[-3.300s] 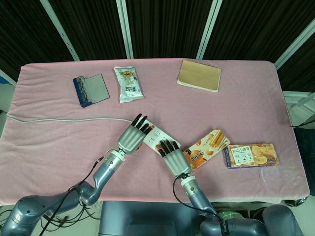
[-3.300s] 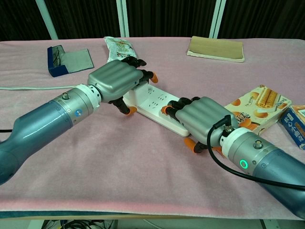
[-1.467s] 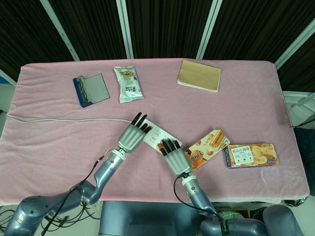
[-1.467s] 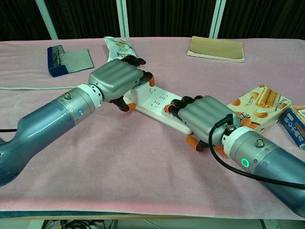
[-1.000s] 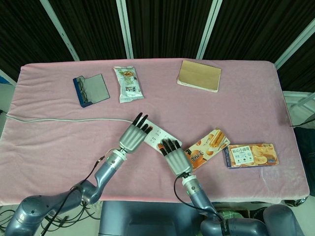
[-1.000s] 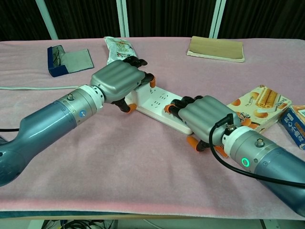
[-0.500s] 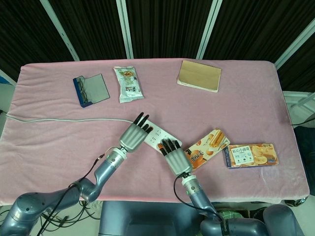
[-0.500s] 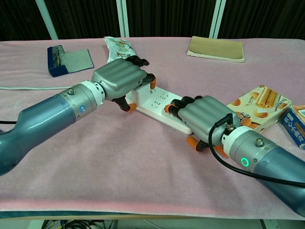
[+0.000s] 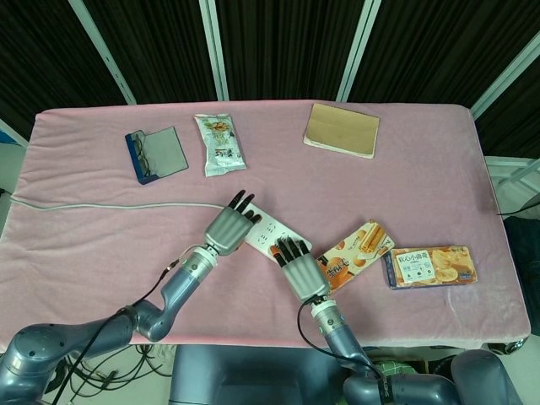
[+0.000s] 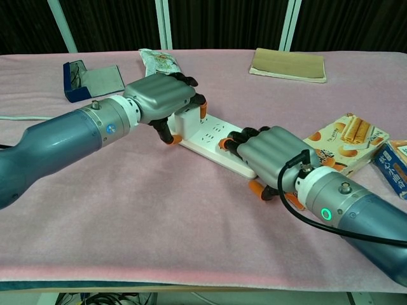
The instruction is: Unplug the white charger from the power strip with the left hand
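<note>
The white power strip (image 9: 274,234) (image 10: 213,136) lies slantwise on the pink cloth in the middle of the table. At its far-left end stands the white charger (image 10: 186,120), still seated on the strip. My left hand (image 9: 229,227) (image 10: 160,96) grips it, fingers curled over the top and far side, thumb on the near side. In the head view the hand hides the charger. My right hand (image 9: 298,268) (image 10: 267,151) holds the strip's near-right end, fingers curled over it and pressing it down.
The strip's grey cable (image 9: 101,205) runs left off the table. A snack bag (image 9: 221,143), a blue case (image 9: 156,153) and a brown notebook (image 9: 342,129) lie at the back. A biscuit box (image 9: 354,253) and a blue-and-orange box (image 9: 430,266) lie right of my right hand.
My left forearm has swung out to the left and the wrist has turned, showing more of the charger under the fingers. The right hand has stayed put on the strip.
</note>
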`<state>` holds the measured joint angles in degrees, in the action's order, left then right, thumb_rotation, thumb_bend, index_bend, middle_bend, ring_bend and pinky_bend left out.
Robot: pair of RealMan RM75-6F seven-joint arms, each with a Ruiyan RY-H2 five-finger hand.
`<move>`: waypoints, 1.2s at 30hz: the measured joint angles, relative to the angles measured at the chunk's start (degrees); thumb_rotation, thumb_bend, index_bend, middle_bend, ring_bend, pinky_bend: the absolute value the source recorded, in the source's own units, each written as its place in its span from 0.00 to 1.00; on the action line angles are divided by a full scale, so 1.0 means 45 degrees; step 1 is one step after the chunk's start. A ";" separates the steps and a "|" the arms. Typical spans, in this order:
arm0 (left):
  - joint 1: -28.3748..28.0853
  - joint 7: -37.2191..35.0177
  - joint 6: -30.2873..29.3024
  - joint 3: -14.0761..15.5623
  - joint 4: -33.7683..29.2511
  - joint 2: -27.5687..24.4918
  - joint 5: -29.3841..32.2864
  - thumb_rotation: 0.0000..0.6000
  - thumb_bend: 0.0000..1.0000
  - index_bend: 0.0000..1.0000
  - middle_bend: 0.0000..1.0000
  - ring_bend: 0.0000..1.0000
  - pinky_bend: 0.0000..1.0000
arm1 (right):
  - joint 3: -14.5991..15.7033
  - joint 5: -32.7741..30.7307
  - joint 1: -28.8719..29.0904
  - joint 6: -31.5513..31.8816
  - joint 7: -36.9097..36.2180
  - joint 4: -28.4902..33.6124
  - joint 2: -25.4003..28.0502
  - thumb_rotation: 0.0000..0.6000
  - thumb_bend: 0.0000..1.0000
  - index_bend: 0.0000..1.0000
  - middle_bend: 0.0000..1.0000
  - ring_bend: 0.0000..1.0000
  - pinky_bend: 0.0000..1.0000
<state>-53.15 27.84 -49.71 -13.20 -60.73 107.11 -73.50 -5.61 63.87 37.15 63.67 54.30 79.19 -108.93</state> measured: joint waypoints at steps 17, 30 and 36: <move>-0.0546 0.1972 0.1228 -0.0500 -0.1308 -0.0789 0.2772 1.00 0.61 0.53 0.46 0.05 0.00 | 0.0179 -0.0105 0.0203 -0.0340 0.0347 0.0227 0.0170 1.00 0.40 0.20 0.12 0.08 0.17; -0.1040 0.2898 0.0716 -0.0674 -0.2386 -0.1257 0.4195 1.00 0.61 0.54 0.46 0.06 0.00 | 0.0184 -0.0442 0.0344 -0.0572 0.0531 0.0475 0.0404 1.00 0.40 0.20 0.12 0.09 0.17; -0.1146 0.2959 0.0456 -0.0553 -0.2632 -0.1410 0.4156 1.00 0.62 0.53 0.46 0.06 0.00 | 0.0189 -0.0614 0.0426 -0.0658 0.0599 0.0604 0.0528 1.00 0.40 0.20 0.12 0.09 0.17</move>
<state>-58.31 41.15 -47.65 -15.69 -72.58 100.77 -54.80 -4.76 61.11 39.07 60.71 56.99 81.90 -106.55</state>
